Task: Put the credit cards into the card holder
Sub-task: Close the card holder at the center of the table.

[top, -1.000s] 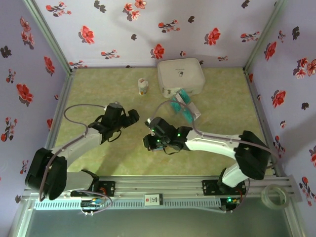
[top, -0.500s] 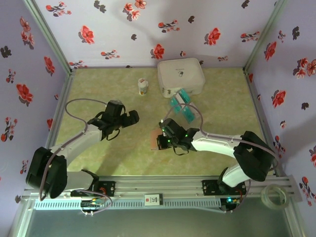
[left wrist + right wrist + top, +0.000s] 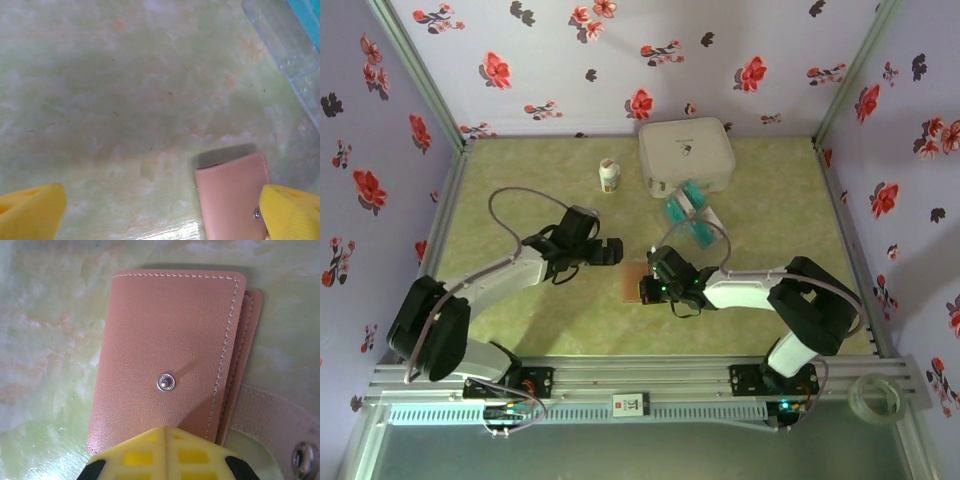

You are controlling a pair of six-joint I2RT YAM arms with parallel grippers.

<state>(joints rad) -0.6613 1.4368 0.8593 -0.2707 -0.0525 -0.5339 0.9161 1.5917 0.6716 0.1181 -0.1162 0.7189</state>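
The holder [image 3: 165, 360] is pinkish-brown with pale stitching and a silver snap [image 3: 166, 382]. Cards [image 3: 690, 192] are teal, the case [image 3: 686, 155] white, the table [image 3: 520, 180] marbled green, walls [image 3: 520, 60] lilac with red flowers.

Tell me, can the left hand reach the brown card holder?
Probably yes: the open left hand hovers right beside the card holder, though the right hand covers one end.

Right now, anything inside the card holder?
Cannot tell: the card holder lies folded shut on the table, pockets covered. No card edge pokes out; the credit cards sit apart.
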